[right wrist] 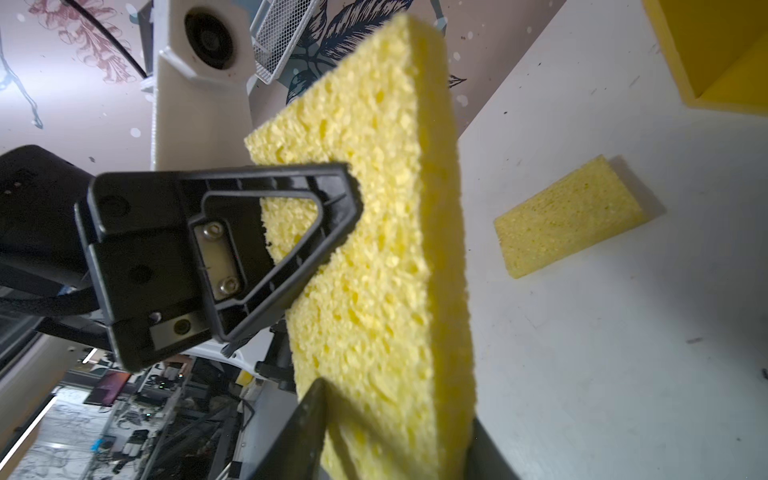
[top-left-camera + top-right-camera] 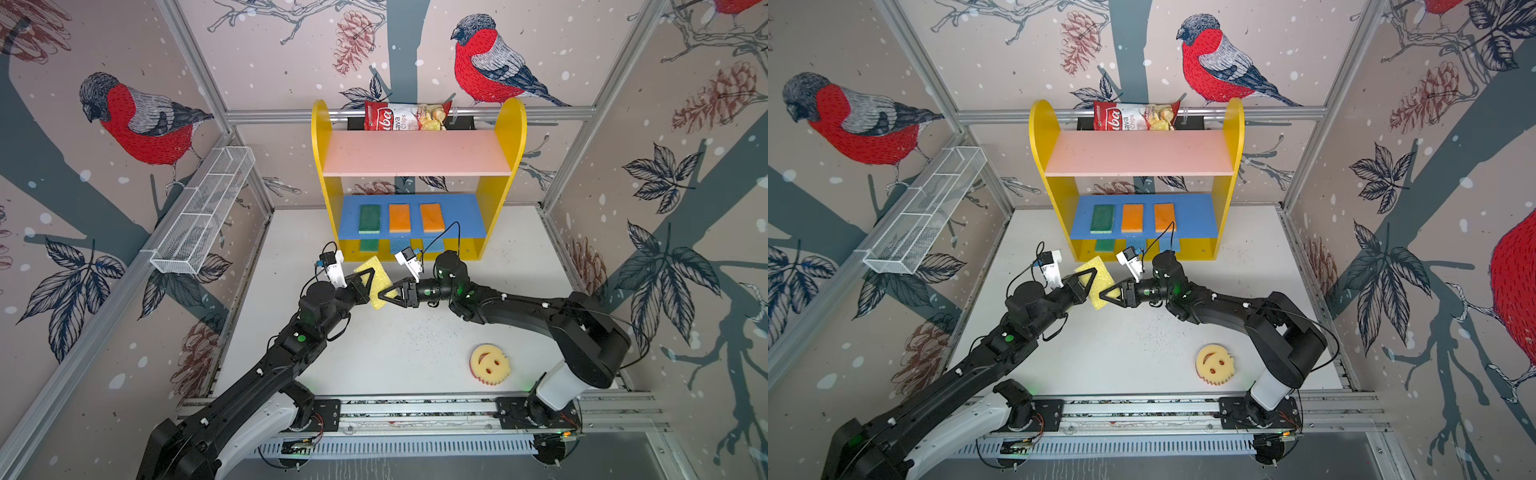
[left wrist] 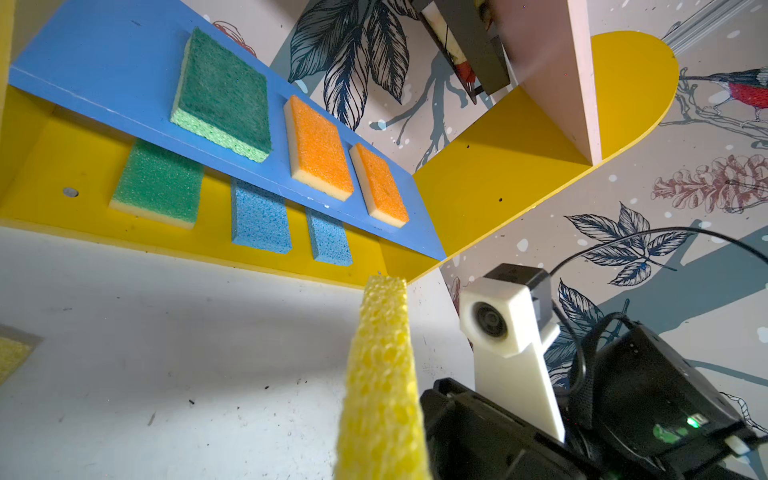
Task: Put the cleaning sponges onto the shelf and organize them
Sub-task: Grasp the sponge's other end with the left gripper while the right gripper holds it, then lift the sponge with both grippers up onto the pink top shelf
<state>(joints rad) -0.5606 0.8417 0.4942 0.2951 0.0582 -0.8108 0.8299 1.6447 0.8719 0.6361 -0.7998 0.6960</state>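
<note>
A yellow sponge point(image 2: 379, 276) point(image 2: 1100, 270) point(image 3: 382, 374) point(image 1: 374, 249) hangs on edge above the table, in front of the shelf point(image 2: 415, 153). My left gripper point(image 2: 371, 274) is shut on it from the left. My right gripper point(image 2: 381, 293) point(image 1: 395, 436) is closing on its other end, one finger on each face. The blue middle board carries a green sponge point(image 2: 369, 219) and two orange sponges point(image 2: 400, 218) point(image 2: 431, 217). On the yellow base lie a green sponge point(image 3: 158, 183) and two blue sponges point(image 3: 259, 216). Another yellow sponge point(image 1: 569, 216) lies flat on the table. The smiley sponge point(image 2: 489, 364) lies near the front right.
A red-and-white chips bag point(image 2: 405, 116) sits behind the shelf's pink top board, in a black basket point(image 2: 357, 122). A white wire-mesh basket point(image 2: 203, 216) hangs on the left wall. The arms' metal mounting rail point(image 2: 415, 409) runs along the table's front edge.
</note>
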